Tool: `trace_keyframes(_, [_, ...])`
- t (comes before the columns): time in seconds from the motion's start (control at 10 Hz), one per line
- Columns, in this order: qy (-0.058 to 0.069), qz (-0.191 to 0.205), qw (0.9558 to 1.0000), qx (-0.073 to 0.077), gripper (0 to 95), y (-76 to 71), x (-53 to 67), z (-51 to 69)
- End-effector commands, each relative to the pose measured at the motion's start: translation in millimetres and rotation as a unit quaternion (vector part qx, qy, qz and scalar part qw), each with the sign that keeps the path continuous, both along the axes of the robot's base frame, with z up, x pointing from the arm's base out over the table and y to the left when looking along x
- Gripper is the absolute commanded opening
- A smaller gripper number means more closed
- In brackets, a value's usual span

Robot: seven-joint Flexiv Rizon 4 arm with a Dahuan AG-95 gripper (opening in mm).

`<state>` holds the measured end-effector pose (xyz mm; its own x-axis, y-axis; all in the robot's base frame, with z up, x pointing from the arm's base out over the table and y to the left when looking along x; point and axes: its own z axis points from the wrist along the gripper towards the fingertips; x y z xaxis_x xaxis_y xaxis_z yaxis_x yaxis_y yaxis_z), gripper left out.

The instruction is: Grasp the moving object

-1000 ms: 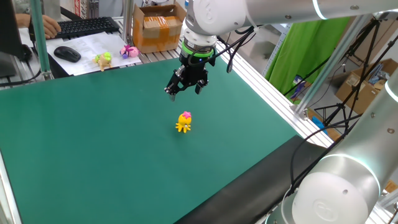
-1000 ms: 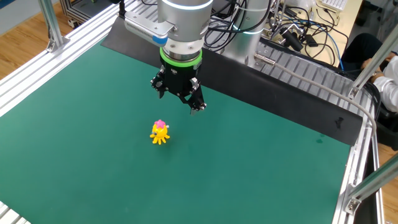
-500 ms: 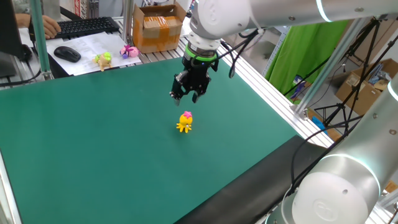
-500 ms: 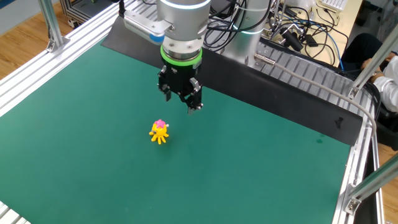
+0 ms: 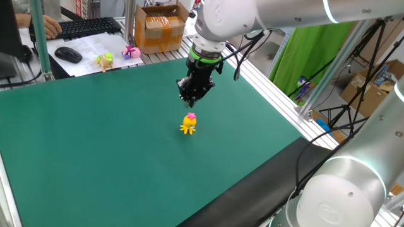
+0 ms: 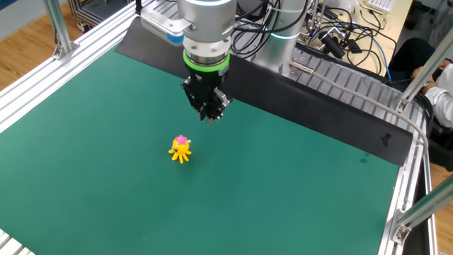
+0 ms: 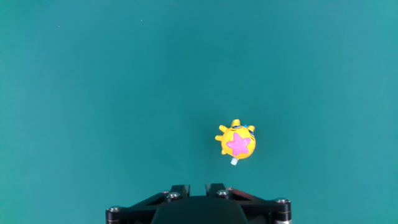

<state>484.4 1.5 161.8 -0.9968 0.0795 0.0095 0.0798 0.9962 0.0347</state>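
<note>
Far left of one fixed view: keyboard [image 5: 85,27] and mouse [image 5: 68,55] on papers, then a yellow-green toy figure [image 5: 105,60] and a mostly pink toy figure [image 5: 131,52], both off the green mat [image 5: 76,145] and well apart from the action. Further right, a cardboard box [image 5: 159,28] behind the mat edge.

Near mat centre: the yellow octopus toy [image 5: 188,123], pink top up, legs splayed, standing free on the mat, untouched. Shifted only slightly over the last second.

Just beyond it: the gripper [image 5: 191,101], hanging above the mat, near the toy but not over it. Fingers wide apart a second ago, narrower half a second ago, now drawn together to a near point, with nothing between them. Wrist also turned during that second. Judged: closing short of the toy leaves no way to take it; fingers would need reopening and the hand bringing over the toy before descending.

In the other fixed view, same reading: gripper [image 6: 207,113] pinched shut, toy [image 6: 180,149] below and to the left.

Hand view: toy [image 7: 236,142] right of centre, off the finger line. Fingertips showing near the bottom edge, close together. Height above the mat hard to judge.
</note>
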Motion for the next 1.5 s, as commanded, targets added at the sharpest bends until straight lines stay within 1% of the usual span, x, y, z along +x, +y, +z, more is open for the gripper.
trace_keyframes(0.1, [-0.011,0.011,0.9990,-0.041,57.0,-4.5,2.5,-1.1])
trace_keyframes(0.2, [-0.015,0.010,0.9990,-0.042,76.0,-6.3,3.6,-1.5])
trace_keyframes(0.3, [-0.016,0.011,0.9990,-0.041,95.0,-8.7,4.8,-2.3])
trace_keyframes(0.7, [-0.020,0.014,0.9991,-0.034,95.0,-20.1,7.1,-8.6])
trace_keyframes(0.9, [-0.029,0.010,0.9990,-0.032,95.0,-21.2,9.8,-16.3])
trace_keyframes(1.1, [-0.032,0.012,0.9989,-0.033,95.0,-22.8,11.1,-20.6])
trace_keyframes(1.2, [-0.036,0.017,0.9987,-0.033,95.0,-27.1,11.8,-23.8])
trace_keyframes(1.4, [-0.041,0.021,0.9985,-0.028,95.0,-34.9,13.3,-31.7])
trace_keyframes(1.5, [-0.042,0.021,0.9987,-0.021,95.0,-38.2,14.4,-36.2])
